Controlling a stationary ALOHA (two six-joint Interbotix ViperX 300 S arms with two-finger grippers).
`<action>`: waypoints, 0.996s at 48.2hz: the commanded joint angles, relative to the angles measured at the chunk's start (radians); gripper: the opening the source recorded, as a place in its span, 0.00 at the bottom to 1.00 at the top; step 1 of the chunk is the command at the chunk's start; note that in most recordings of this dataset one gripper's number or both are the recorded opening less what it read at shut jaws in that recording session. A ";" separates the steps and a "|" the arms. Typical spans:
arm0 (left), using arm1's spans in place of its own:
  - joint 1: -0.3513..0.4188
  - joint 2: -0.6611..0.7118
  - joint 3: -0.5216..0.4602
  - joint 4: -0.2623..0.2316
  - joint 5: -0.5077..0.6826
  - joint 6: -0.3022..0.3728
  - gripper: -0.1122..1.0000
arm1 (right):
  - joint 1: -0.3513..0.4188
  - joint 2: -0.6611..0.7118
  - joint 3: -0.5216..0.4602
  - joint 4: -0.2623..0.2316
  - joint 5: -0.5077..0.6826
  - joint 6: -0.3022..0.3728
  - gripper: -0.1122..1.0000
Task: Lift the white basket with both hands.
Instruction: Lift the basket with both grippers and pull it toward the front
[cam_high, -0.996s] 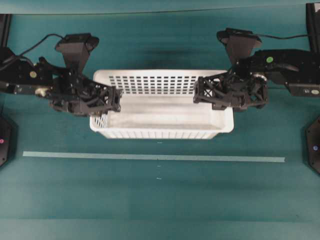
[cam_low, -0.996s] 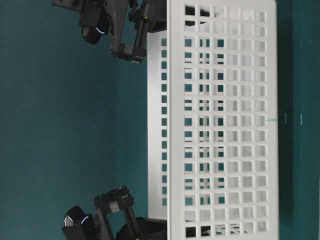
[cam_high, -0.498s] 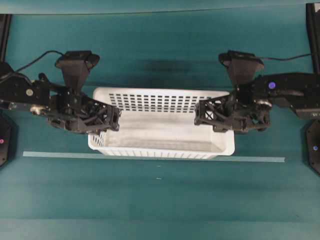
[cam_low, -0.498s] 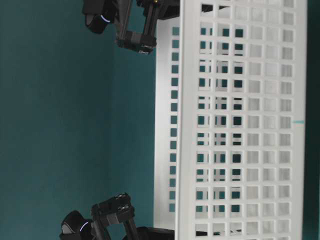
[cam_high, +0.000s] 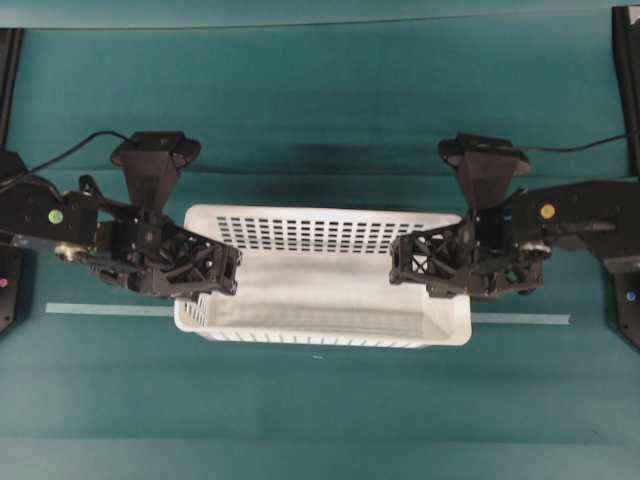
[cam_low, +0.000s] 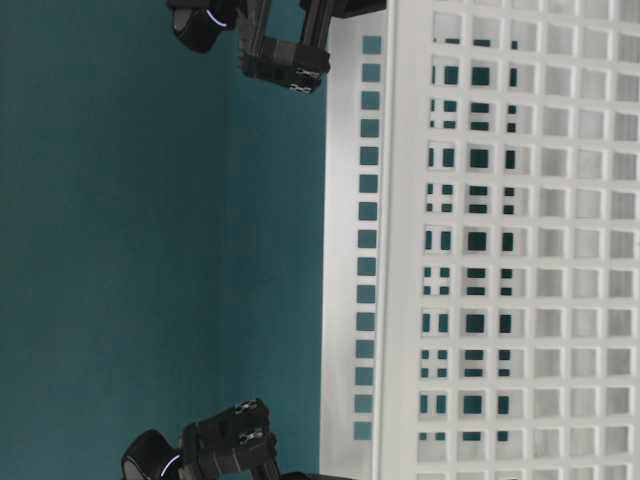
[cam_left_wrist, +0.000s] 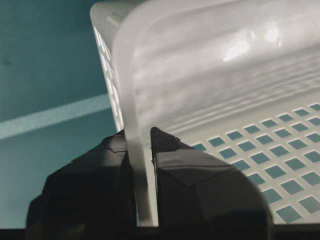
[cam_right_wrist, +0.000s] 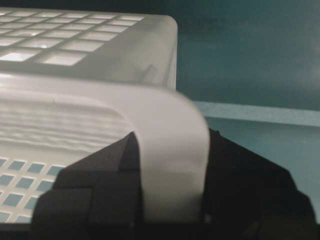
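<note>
White basket (cam_high: 330, 290): large, rectangular, rounded rim, solid floor, walls pierced by rows of small slots. Held level between two black arms, open side up, long axis running left to right in overhead view, near edge overlapping pale tape line on teal table. Left gripper (cam_high: 228, 272) clamps left end wall, rim pinched between black fingers (cam_left_wrist: 190, 175). Right gripper (cam_high: 400, 265) clamps right end rim. Table-level view: slotted wall fills right half of frame.
</note>
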 joint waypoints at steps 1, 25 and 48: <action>-0.020 -0.009 -0.031 0.005 -0.009 0.002 0.11 | 0.032 0.006 -0.006 -0.017 -0.008 -0.003 0.23; -0.055 0.023 -0.041 0.005 -0.009 -0.021 0.11 | 0.061 0.031 -0.009 -0.023 -0.037 0.000 0.23; -0.060 0.031 -0.029 0.005 -0.009 -0.025 0.11 | 0.063 0.043 0.000 -0.025 -0.040 0.000 0.23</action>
